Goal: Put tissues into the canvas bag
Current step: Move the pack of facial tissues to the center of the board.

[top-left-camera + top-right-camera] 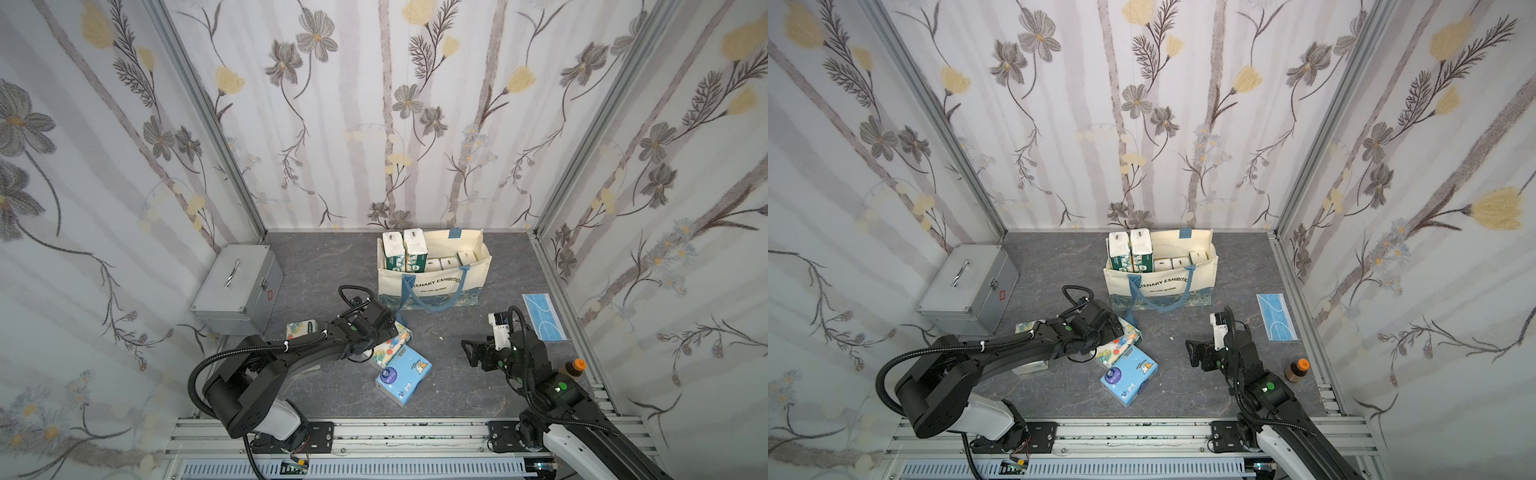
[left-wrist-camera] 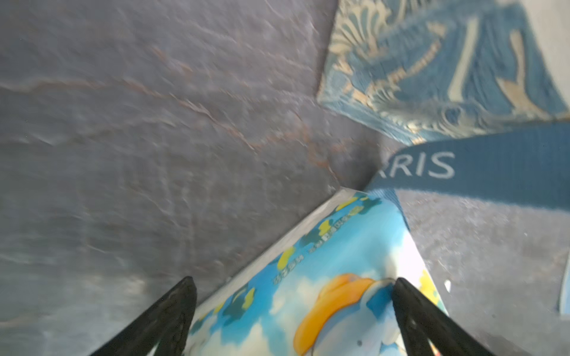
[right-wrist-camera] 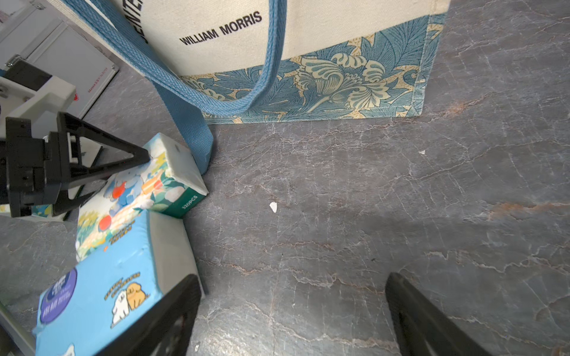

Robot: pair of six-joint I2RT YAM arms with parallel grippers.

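Hovering the left gripper (image 2: 293, 280), jaws wide apart, over the elephant-print tissue pack (image 2: 333, 246) lying on the table (image 1: 332, 266) against the canvas bag's (image 1: 434, 270) drooping blue strap (image 2: 493, 166), one jaw above its top, risking a skewed pinch or snagged strap, with the right gripper (image 3: 293, 292) likewise apart and empty.

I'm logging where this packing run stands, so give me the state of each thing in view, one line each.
canvas bag: upright, open, partly filled with tissue packs.
metal case: lid closed.
face mask: flat on the table.
brown bottle: upright, capped.
left gripper: open, over the elephant-print tissue pack.
elephant-print tissue pack: lying outside the bag, not gripped.
light blue tissue pack: lying outside the bag.
right gripper: open, empty.
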